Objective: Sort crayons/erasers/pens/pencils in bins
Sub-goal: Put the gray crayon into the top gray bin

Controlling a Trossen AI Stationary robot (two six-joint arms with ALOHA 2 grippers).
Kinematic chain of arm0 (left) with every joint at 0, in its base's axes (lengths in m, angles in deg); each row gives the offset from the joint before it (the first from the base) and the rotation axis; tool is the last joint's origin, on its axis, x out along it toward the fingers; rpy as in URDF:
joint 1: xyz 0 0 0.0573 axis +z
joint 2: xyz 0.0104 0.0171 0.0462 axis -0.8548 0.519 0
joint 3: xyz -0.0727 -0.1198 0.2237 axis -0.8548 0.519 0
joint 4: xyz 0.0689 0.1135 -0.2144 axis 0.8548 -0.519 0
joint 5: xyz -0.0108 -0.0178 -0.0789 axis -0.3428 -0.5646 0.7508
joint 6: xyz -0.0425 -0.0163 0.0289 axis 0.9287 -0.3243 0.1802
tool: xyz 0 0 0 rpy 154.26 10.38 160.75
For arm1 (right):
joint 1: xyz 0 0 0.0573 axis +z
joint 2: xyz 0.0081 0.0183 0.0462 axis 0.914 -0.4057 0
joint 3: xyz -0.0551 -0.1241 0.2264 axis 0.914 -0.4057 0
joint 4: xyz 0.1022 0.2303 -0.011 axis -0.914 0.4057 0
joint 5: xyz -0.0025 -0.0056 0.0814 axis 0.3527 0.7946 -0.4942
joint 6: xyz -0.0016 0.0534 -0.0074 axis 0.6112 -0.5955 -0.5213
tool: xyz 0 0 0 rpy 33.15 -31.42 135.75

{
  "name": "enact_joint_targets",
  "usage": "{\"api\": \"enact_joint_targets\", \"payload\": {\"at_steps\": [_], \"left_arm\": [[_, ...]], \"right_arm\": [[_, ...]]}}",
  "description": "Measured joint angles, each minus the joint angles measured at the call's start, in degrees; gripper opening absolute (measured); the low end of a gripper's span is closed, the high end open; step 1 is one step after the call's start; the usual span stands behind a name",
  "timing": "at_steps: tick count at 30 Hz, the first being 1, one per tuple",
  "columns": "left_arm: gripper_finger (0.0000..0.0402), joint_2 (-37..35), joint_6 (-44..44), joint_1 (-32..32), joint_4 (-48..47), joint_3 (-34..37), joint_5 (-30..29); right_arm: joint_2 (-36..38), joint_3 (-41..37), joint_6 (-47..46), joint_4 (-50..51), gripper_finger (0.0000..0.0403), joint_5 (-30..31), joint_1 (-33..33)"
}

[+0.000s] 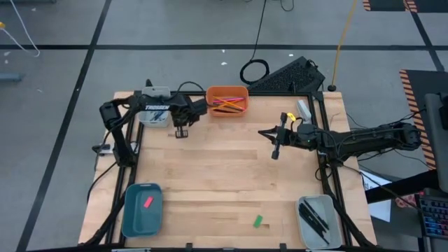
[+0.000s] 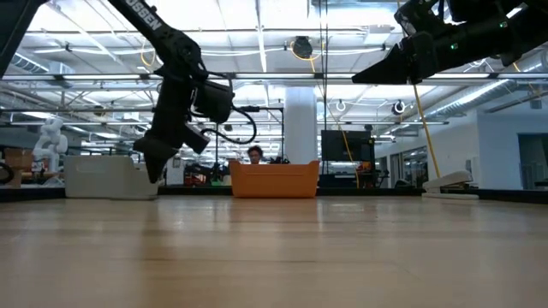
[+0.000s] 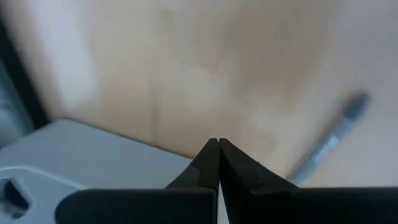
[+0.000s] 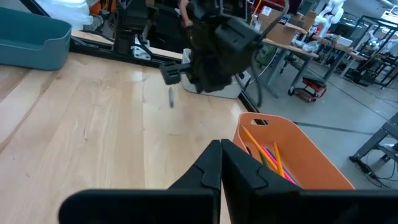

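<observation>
Grey crayon point(image 3: 333, 140) on the wood beside closed left gripper point(image 3: 218, 144).

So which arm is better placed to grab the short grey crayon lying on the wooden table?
Left. Its shut left gripper hangs close to the short grey crayon, beside the pale grey plastic bin. The right gripper, also shut, is raised over mid-table, farther off.

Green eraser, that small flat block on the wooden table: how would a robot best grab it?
Probably from straight above, fingers closing across the short width of the small flat green eraser. It lies flat and alone on the bare wooden table, well clear of the teal plastic bin, so nothing blocks a top approach; its low sides are the only faces to pinch.
</observation>
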Motion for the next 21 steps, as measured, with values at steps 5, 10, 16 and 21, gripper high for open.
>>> {"api": "enact_joint_targets", "payload": {"at_steps": [5,10,16,21], "left_arm": [[0.0020,-0.1,-1.4,-2.2,-2.4,1.1,6.1],[0.0086,-0.2,-0.3,-7.4,-4.3,1.2,10.3],[0.0164,-0.2,0.8,-15.0,-4.4,2.7,10.6],[0.0166,-2.0,4.2,-19.1,-3.6,8.6,10.6]], "right_arm": [[0.0,0.0,-0.1,0.0,0.0000,0.0,0.0],[0.0,0.0,-0.1,0.0,0.0000,0.0,0.0],[0.0,0.0,-0.1,0.1,0.0000,0.0,0.0],[0.0,0.0,-0.1,0.1,0.0000,-0.1,0.0]]}}
